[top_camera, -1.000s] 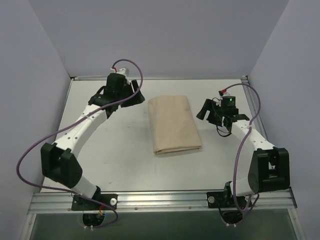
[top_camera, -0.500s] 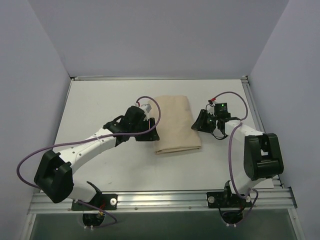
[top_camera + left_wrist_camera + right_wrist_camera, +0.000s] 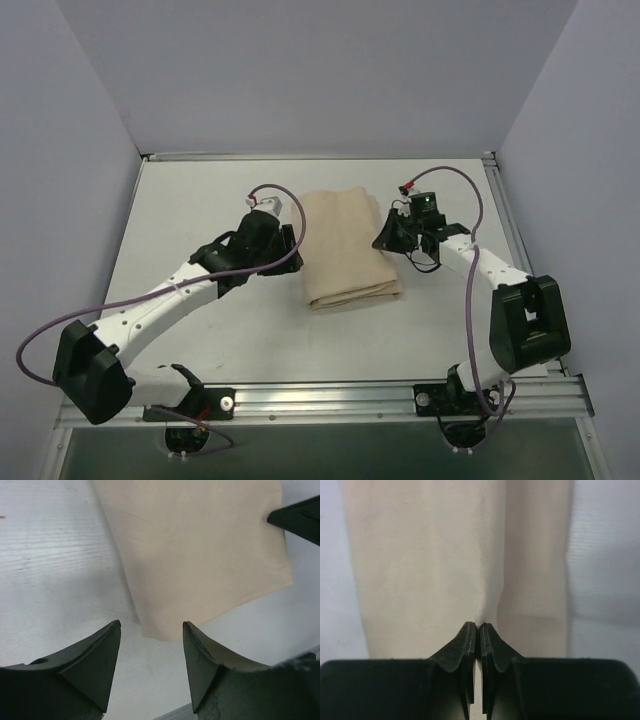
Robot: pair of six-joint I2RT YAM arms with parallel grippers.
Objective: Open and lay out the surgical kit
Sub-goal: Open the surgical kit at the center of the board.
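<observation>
Pinching fold of cloth wrap [image 3: 420,555], right tool [image 3: 479,626] clamped on fabric; left tool [image 3: 151,624] spread beside wrap's left edge.

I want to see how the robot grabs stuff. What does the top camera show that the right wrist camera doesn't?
Only the top view shows the whole table, the left arm and the left pincer beside the cloth. Only the right wrist view shows, up close, the right pincer shut, nipping a crease of the cloth. Both show the beige cloth and the right pincer at it.
</observation>
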